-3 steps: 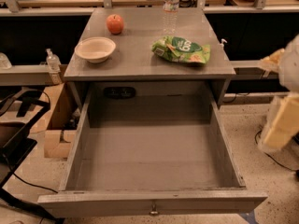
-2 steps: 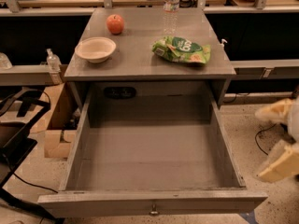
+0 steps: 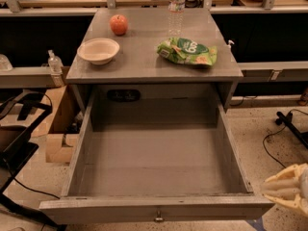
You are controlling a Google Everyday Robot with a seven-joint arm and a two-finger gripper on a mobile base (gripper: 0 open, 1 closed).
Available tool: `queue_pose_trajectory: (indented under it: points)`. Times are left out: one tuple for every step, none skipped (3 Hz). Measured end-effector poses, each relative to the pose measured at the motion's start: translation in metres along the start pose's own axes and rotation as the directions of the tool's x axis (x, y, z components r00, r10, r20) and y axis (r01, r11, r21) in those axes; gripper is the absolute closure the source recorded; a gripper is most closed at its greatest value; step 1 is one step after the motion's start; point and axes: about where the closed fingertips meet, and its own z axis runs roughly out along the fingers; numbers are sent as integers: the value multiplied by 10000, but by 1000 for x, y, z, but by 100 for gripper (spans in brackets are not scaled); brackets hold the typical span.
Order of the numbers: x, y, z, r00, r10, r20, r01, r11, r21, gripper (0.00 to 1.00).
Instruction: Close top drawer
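Drawer [image 3: 144, 208]: pulled far out toward the near side; the front panel is set nearest, with the knob [image 3: 158, 219] at its middle.
Gripper [image 3: 285, 189]: seen low at the near right, outside the box, just beside the drawer's right front corner.
Drawer to gripper: the drawer lies to the left; the knob is kept well apart from the gripper.
Gripper state: it is partly open and closing, with nothing seen held.
Top [image 3: 144, 69]: an apple [image 3: 119, 24] and a bottle [image 3: 176, 4] are placed far, a bowl [image 3: 98, 50] left, a bag [image 3: 187, 52] right.
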Motion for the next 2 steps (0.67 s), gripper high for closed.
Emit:
queue_pose_trajectory:
  points:
    - [27, 21, 26, 9989, -173, 438, 182, 9996, -198, 100]
    - [27, 21, 26, 9989, -173, 437, 182, 9996, -198, 100]
